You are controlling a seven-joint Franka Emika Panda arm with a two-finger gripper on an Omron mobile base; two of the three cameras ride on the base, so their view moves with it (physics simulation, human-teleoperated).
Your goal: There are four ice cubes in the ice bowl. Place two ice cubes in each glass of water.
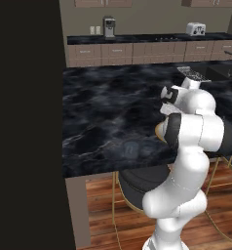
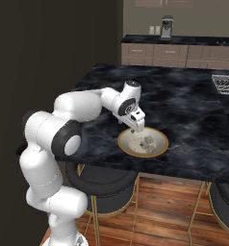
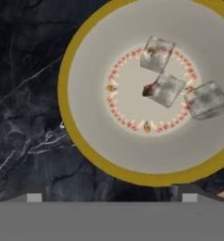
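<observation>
- hand view: three ice cubes [image 3: 165,88] lie clustered inside the ice bowl [image 3: 81,136], on the dark marble worktop [image 3: 24,94].
- right base view: fingers [image 2: 135,129] released, spread wide, hovering just above the bowl's near rim.

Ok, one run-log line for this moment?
phase: reaching for ice | gripper: open, above ice bowl | ice cubes: three visible in bowl | held: nothing

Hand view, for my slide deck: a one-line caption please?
Three ice cubes lie in the gold-rimmed bowl on the dark marble counter, seen from above.
</observation>
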